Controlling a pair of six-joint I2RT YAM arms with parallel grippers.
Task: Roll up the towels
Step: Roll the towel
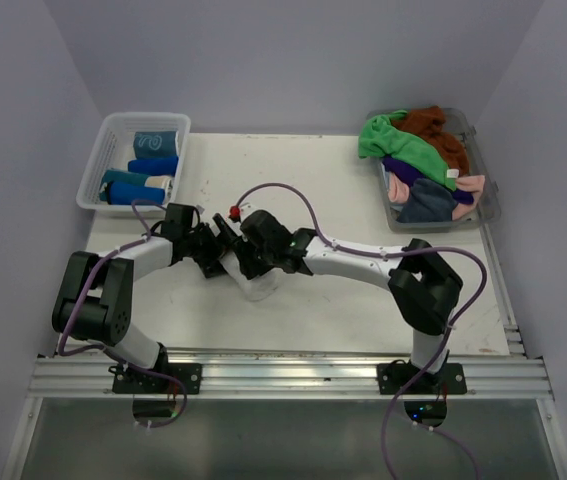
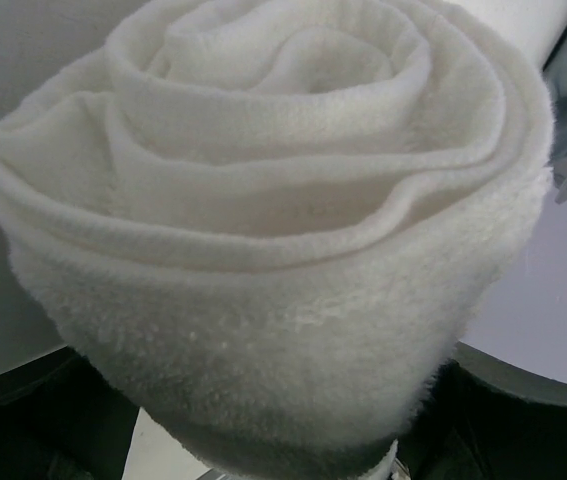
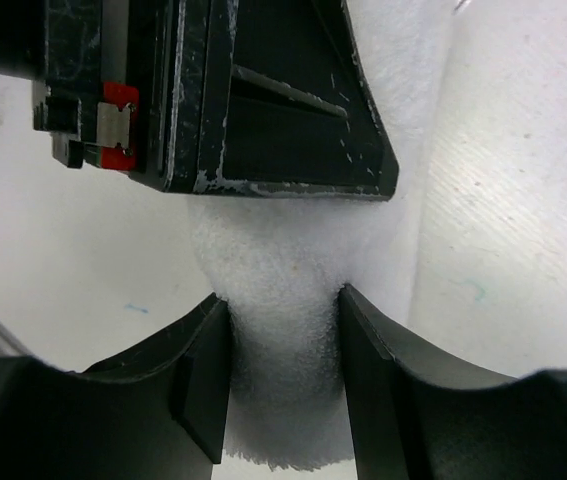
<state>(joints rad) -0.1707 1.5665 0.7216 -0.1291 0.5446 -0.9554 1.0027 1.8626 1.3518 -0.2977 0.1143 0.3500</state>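
Subject: white towel [image 1: 258, 284], lying on the worktop [image 1: 343, 190] well to the near right of the basket [image 1: 91, 172], where the two arms' ends meet. Seen end-on from the left wrist, it is wound into a full spiral with loose layers; the roll looks finished or close to it. On the right gripper [image 3: 285, 330] the jaws are narrowed and pinch one end of the roll from both sides, the pile bulging between them. On the left gripper [image 1: 213, 260] the jaws stand wide to either side of the roll. Only dark slivers of them show at the bottom corners of its own view, so I cannot tell whether they press the cloth or stand clear. Step in hand, by my reading: securing the rolled towel for a move. The next move likely calls for a lift that does not let the spiral slacken, then a carry to the basket, where blue and teal rolls [image 1: 148, 172] already sit. A heap of loose towels [image 1: 418, 150] in the tub [image 1: 491, 195], far across the worktop from the basket, is left to roll. Hidden: most of the roll lies under both arms in the top view, its loose tail edge is not seen, and the count in the heap is unclear.
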